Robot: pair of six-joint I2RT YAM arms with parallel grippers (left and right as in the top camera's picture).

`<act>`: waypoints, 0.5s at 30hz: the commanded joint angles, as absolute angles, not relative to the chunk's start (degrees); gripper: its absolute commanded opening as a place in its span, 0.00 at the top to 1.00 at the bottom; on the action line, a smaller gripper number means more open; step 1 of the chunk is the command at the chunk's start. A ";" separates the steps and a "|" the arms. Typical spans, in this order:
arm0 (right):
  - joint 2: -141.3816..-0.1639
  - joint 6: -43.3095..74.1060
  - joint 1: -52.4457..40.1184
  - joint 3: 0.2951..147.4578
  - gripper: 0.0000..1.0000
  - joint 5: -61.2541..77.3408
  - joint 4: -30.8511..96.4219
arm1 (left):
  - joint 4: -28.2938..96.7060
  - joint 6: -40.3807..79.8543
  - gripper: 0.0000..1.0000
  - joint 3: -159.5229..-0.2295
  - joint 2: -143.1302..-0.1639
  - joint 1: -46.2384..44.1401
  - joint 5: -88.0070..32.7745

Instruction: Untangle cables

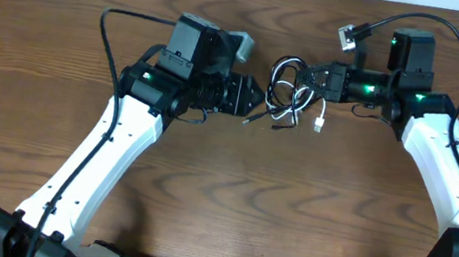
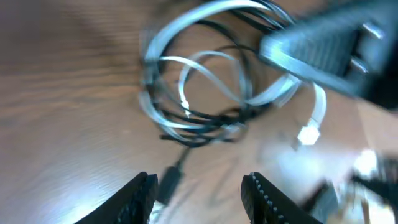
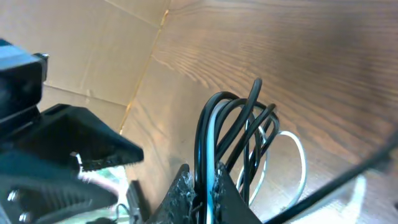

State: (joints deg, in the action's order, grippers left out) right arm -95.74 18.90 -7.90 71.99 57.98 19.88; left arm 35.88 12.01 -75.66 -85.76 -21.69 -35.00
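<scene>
Dark wood-grain table [image 1: 228, 201] is stretching wide and bare toward the near edge, with a pale wall strip running along the far edge and a cardboard panel [image 3: 93, 50] standing at the side. Near the far middle, the cables [image 1: 290, 87], black and white loops bunched together, are held in the air between the two arms. The right gripper [image 3: 202, 186] is pinching several black and white strands, its fingers closed tight on the bundle and lifting the loops upright. The left gripper [image 2: 199, 193] is hovering just beside the coil, fingers partly apart and holding nothing, a black plug end [image 2: 169, 180] lying between them.
</scene>
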 commanded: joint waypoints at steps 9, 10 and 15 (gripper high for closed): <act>-95.81 18.22 -7.46 72.31 0.99 68.69 19.94 | 35.97 -8.78 0.51 -75.96 -89.10 -29.50 -37.85; -95.81 18.20 -7.46 72.31 0.99 69.23 19.92 | 35.73 -8.78 0.51 -75.96 -89.60 -29.50 -37.17; -95.81 18.17 -7.49 72.31 0.99 69.19 19.09 | 33.32 -8.82 0.50 -75.96 -92.14 -29.50 -36.34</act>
